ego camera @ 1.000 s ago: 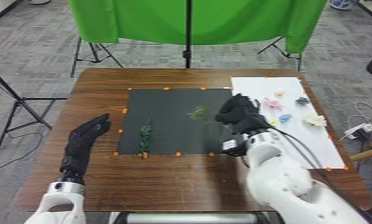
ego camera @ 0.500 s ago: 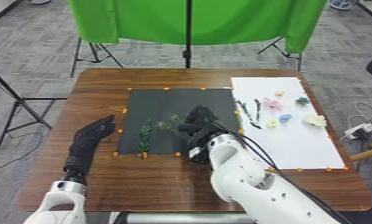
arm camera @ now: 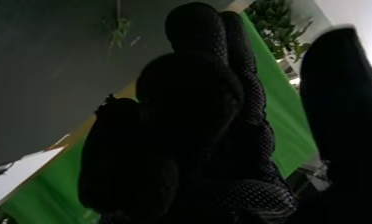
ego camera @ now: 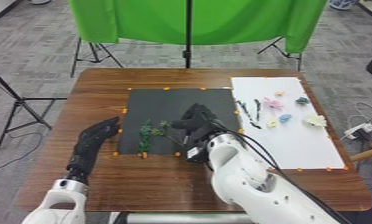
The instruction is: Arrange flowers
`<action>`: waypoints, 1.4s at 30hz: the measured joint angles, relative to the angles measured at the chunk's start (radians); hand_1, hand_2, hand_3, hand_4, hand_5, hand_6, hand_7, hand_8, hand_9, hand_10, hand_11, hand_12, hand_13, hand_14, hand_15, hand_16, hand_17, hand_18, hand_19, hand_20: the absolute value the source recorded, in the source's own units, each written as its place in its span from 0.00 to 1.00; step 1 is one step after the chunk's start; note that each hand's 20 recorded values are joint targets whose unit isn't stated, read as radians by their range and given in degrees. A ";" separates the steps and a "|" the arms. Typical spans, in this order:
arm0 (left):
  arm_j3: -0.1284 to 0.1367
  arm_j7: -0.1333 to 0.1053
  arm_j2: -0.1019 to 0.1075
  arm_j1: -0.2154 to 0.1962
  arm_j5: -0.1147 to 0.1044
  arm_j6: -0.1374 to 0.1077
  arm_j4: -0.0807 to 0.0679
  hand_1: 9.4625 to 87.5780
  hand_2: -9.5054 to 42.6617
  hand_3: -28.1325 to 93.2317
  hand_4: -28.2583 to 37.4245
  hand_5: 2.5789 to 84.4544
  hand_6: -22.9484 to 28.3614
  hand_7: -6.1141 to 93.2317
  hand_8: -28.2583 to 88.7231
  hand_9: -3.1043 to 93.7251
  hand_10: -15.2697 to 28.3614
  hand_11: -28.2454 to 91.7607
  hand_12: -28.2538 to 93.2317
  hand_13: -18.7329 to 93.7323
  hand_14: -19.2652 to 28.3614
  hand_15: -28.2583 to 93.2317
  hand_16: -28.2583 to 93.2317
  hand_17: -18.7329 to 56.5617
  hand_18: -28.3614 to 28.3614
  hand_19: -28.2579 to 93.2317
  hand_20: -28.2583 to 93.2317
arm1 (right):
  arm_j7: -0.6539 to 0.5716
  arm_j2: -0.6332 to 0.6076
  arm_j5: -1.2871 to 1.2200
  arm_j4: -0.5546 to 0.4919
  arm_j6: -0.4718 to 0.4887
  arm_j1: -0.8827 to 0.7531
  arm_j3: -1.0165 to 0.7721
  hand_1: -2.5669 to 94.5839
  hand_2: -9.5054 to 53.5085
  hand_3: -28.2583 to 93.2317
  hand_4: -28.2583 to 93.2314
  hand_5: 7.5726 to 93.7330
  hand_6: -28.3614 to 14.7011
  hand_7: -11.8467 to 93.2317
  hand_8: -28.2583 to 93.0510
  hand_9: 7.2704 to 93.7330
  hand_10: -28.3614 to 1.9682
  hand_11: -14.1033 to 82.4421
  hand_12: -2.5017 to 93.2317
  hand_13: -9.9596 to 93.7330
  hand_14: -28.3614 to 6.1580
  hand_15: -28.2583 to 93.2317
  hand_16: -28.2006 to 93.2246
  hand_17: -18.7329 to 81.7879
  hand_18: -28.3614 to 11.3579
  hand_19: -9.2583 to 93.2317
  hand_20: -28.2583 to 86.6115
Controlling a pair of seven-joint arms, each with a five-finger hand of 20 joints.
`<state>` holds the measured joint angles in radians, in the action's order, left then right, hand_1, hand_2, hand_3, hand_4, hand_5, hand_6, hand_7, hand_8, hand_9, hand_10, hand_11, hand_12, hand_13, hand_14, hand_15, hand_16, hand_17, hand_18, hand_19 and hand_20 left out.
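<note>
Green sprigs [ego camera: 145, 137] on black mat [ego camera: 169, 104] — right robot hand [ego camera: 197, 124] near.

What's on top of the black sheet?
A dark green sprig, with a lighter one beside it, maybe raised. Whatever is under the right hand is hidden.

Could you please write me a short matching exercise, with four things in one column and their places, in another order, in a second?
Things
1. Pink flower
2. Dark green leafy stem
3. Left hand
4. Green cloth

Places
A. Hanging beyond the far edge of the brown table
B. To the left of the black sheet
C. On the white sheet
D. Lying on the black sheet, towards its left side

Right pairs: 1-C, 2-D, 3-B, 4-A
</note>
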<state>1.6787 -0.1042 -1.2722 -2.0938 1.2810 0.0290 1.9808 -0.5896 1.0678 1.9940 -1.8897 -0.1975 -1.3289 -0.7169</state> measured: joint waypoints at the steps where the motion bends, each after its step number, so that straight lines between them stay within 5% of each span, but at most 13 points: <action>1: 0.001 0.001 0.000 0.000 0.000 0.000 0.000 0.21 0.10 0.77 0.13 0.53 0.50 0.16 0.20 0.47 0.63 0.36 0.36 0.44 0.75 0.38 0.27 0.25 0.75 0.28 0.39 | 0.000 -0.005 0.000 -0.009 0.011 -0.007 -0.005 0.35 0.20 0.72 0.12 0.82 0.59 0.26 0.17 0.97 0.52 0.47 0.27 1.00 0.72 0.67 0.47 0.87 0.49 1.00 0.64; 8: 0.002 0.007 -0.002 0.001 0.003 0.008 0.000 0.21 0.11 0.77 0.13 0.53 0.51 0.16 0.20 0.47 0.63 0.35 0.36 0.43 0.75 0.38 0.27 0.25 0.75 0.28 0.39 | -0.015 -0.024 -0.016 0.008 0.120 -0.010 0.008 0.34 0.25 0.70 0.12 0.83 0.59 0.24 0.17 0.97 0.50 0.47 0.27 1.00 0.71 0.67 0.47 0.87 0.48 1.00 0.64; 24: 0.005 0.011 -0.006 0.001 0.005 0.017 0.000 0.21 0.11 0.77 0.13 0.53 0.51 0.15 0.20 0.47 0.63 0.36 0.36 0.43 0.76 0.38 0.27 0.25 0.75 0.28 0.39 | -0.025 -0.045 -0.030 -0.047 0.141 -0.049 0.022 0.34 0.25 0.69 0.13 0.82 0.58 0.24 0.17 0.97 0.49 0.46 0.27 1.00 0.69 0.67 0.47 0.87 0.48 1.00 0.64; 31: 0.005 0.015 -0.007 0.001 0.005 0.019 0.000 0.21 0.11 0.77 0.13 0.53 0.51 0.15 0.20 0.47 0.64 0.35 0.36 0.43 0.76 0.38 0.27 0.25 0.75 0.28 0.39 | -0.021 -0.045 -0.014 -0.059 0.111 -0.074 -0.012 0.36 0.14 0.72 0.14 0.80 0.58 0.24 0.17 0.96 0.49 0.47 0.28 1.00 0.70 0.66 0.48 0.87 0.48 1.00 0.63; 38: 0.006 0.017 -0.008 -0.001 0.005 0.019 0.001 0.21 0.11 0.77 0.13 0.53 0.51 0.15 0.20 0.47 0.64 0.35 0.36 0.43 0.76 0.38 0.27 0.25 0.75 0.28 0.39 | -0.033 -0.071 0.061 -0.096 -0.017 -0.103 -0.139 0.36 0.00 0.73 0.13 0.75 0.53 0.22 0.18 0.95 0.48 0.48 0.29 1.00 0.71 0.66 0.50 0.86 0.47 1.00 0.66; 42: 0.006 0.018 -0.008 -0.004 0.005 0.019 0.001 0.21 0.11 0.77 0.13 0.53 0.51 0.15 0.20 0.47 0.63 0.35 0.36 0.43 0.76 0.38 0.27 0.25 0.75 0.28 0.39 | -0.102 -0.126 0.140 -0.071 0.022 -0.053 -0.183 0.34 0.00 0.70 0.12 0.70 0.48 0.19 0.18 0.94 0.48 0.49 0.30 1.00 0.71 0.66 0.51 0.85 0.46 1.00 0.68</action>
<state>1.6843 -0.0859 -1.2797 -2.0977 1.2859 0.0476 1.9822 -0.6918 0.9414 2.1343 -1.9611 -0.1760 -1.3824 -0.8996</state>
